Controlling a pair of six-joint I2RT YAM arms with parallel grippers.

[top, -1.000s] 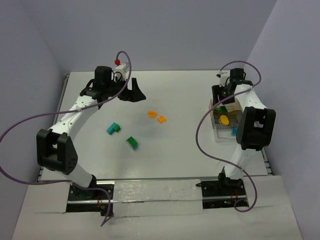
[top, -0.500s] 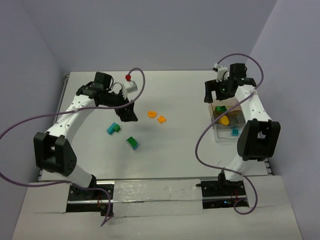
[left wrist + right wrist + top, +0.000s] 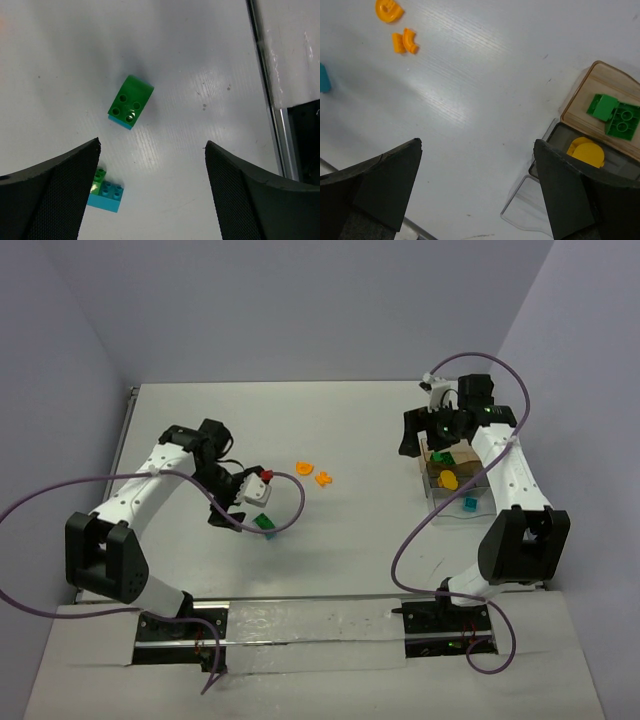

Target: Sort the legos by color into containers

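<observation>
Two orange legos [image 3: 311, 473] lie mid-table, and a green-on-teal lego [image 3: 264, 524] lies nearer. My left gripper [image 3: 222, 508] is open, low over the table just left of it, and hides the teal lego in the top view. In the left wrist view the gripper [image 3: 152, 146] is open with the green lego [image 3: 130, 100] ahead and a teal-and-green lego [image 3: 105, 193] by its left finger. My right gripper [image 3: 411, 436] is open and empty, just left of the containers. The tan box [image 3: 580, 107] holds green legos [image 3: 615, 114]. The clear box [image 3: 560, 197] holds a yellow round piece [image 3: 585, 152].
A purple cable loops from the left wrist, with a small red ball [image 3: 266, 477] beside the wrist camera. A second cable hangs left of the right arm. The clear box also holds a teal lego [image 3: 468, 504]. The table's metal rail [image 3: 280, 130] runs at the right of the left wrist view.
My left gripper has swung from the far side of the table down toward the teal and green legos. My right gripper has moved left, from over the containers to beside them.
</observation>
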